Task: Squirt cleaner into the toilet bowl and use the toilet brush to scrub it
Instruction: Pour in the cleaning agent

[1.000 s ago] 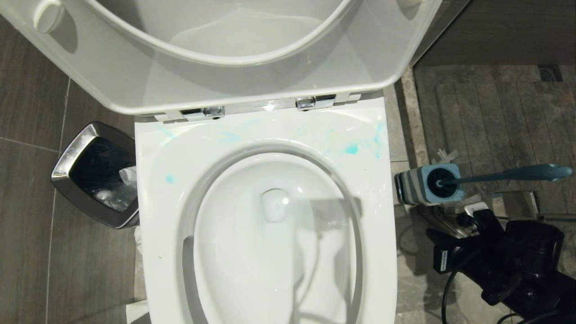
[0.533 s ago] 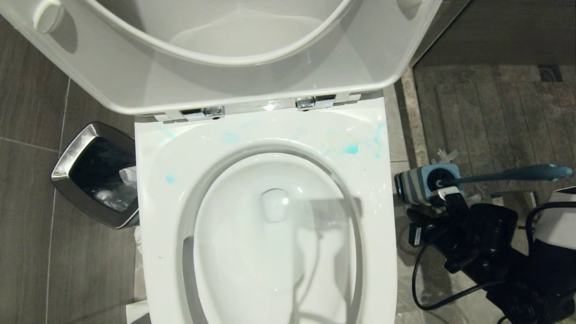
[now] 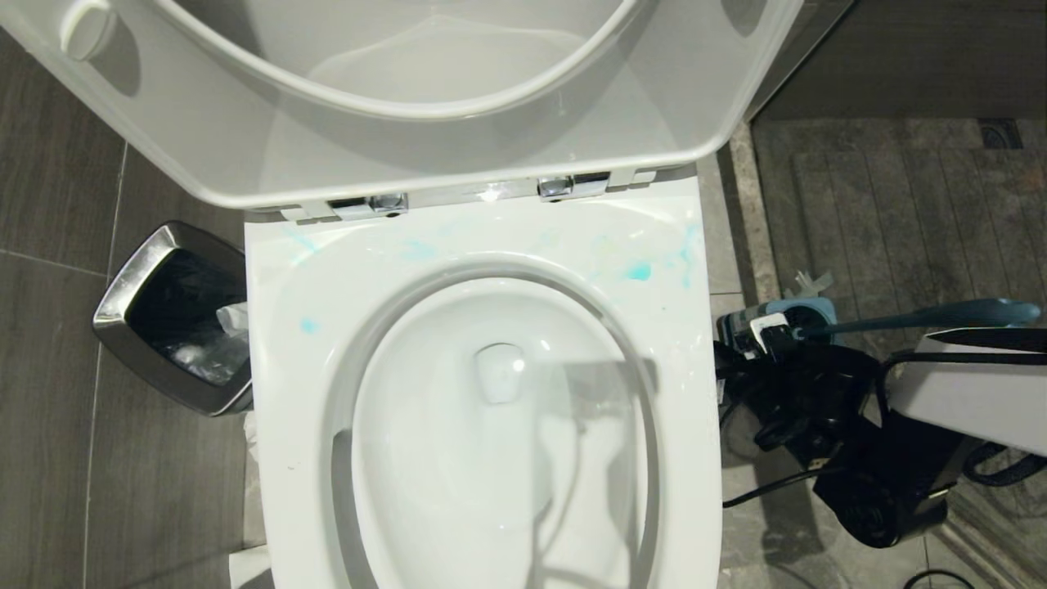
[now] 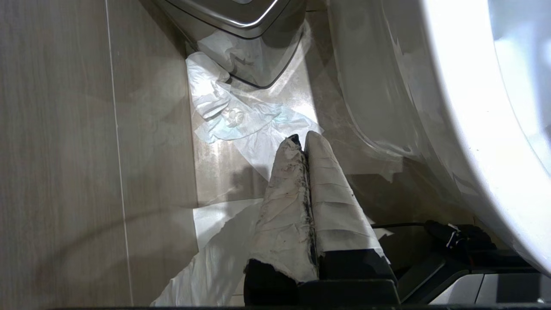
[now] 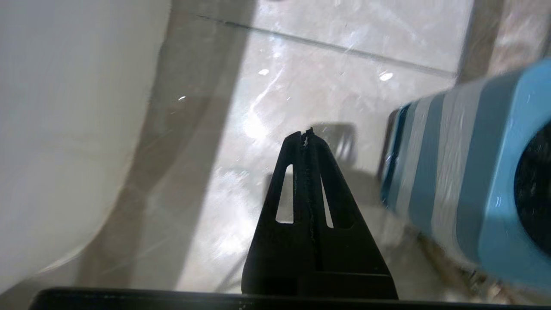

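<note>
The white toilet bowl [image 3: 278, 327] fills the middle of the head view, seat and lid raised, with teal-blue smears [image 3: 638, 270] on its rim. The toilet brush [image 3: 924, 317] stands in its striped blue holder [image 3: 806, 315] on the floor to the right. My right arm [image 3: 818, 401] reaches down between the bowl and the holder, covering the holder's front. In the right wrist view my right gripper [image 5: 306, 133] is shut and empty above the floor, with the holder [image 5: 465, 172] close beside it. My left gripper [image 4: 300, 140], wrapped in white tape, is shut and parked low beside the bowl. The cleaner is out of view.
A steel-rimmed bin [image 3: 172, 319] stands left of the toilet. Crumpled white paper [image 4: 232, 116] lies on the floor by the bin [image 4: 241, 17]. A stone kerb [image 3: 748, 213] edges the shower floor on the right. A black cable [image 3: 761, 489] trails under my right arm.
My right arm has swung up and left in the head view, from the lower right corner to the holder. Its white forearm has come into view. The left arm has not moved.
</note>
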Motion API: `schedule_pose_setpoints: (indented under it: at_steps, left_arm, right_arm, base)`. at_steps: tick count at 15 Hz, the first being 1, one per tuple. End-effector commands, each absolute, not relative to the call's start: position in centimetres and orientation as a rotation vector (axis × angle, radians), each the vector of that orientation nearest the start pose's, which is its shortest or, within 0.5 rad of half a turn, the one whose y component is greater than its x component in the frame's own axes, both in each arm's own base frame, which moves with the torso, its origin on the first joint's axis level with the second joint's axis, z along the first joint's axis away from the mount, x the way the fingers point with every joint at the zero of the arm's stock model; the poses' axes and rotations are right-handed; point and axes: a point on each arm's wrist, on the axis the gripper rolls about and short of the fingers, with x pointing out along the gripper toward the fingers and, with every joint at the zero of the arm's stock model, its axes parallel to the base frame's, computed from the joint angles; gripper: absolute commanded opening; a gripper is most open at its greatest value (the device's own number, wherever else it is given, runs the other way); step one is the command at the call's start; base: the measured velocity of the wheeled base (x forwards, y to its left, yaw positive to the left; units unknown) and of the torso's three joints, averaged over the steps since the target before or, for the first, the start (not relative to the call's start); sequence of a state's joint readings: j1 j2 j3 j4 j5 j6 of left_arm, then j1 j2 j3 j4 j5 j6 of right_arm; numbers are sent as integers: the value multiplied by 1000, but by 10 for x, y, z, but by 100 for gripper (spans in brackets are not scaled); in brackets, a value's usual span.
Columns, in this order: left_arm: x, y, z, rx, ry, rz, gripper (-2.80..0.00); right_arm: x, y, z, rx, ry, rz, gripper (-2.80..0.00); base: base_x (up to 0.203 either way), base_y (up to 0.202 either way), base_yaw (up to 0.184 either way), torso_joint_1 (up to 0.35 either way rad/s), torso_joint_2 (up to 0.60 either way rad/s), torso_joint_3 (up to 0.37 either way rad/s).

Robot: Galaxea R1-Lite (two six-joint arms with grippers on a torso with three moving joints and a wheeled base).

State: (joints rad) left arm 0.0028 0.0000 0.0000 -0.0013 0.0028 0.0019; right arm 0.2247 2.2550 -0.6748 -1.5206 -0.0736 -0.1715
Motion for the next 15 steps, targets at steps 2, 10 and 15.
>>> schedule_pose_setpoints:
  at_steps: [2, 10, 15]
  left_arm:
    - [-23, 0, 76, 2, 0, 6, -280]
    - [-23, 0, 76, 2, 0, 6, -280]
    - [-23, 0, 76, 2, -2, 6, -280]
  right_arm:
    - [375, 87, 55, -221, -23, 133, -280]
    - [397, 103, 51, -216, -73, 67, 0]
    - [421, 114, 58, -228, -165, 48, 0]
  base:
    - [0, 0, 0, 0, 0, 0]
    - [0, 0, 0, 0, 0, 0]
    - [0, 0, 0, 0, 0, 0]
